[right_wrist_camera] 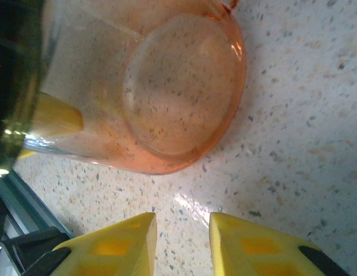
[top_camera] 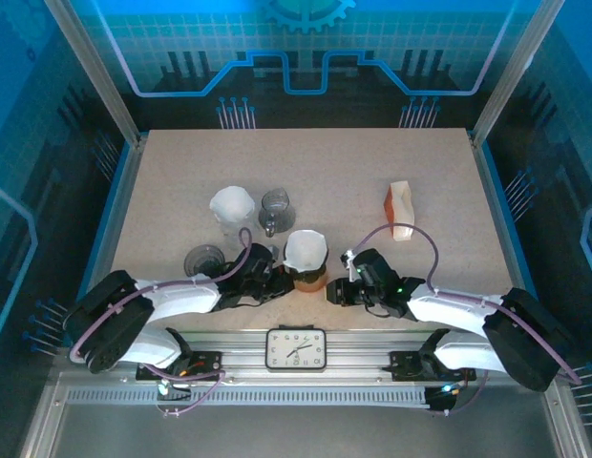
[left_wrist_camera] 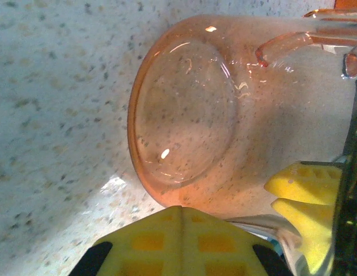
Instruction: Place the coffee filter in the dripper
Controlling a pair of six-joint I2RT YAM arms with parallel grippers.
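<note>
An orange glass dripper stands at the table's near middle with a white paper coffee filter sitting in its top. My left gripper lies low against the dripper's left side. In the left wrist view its yellow fingers are pressed together with nothing between them, right at the dripper's base. My right gripper rests just right of the dripper. It is open, bare table showing in its gap, and the dripper is a short way ahead.
A second white filter sits in a clear holder at the back left, beside a small glass jug. A dark round lid lies just beyond my left arm. An orange and white box stands at the right.
</note>
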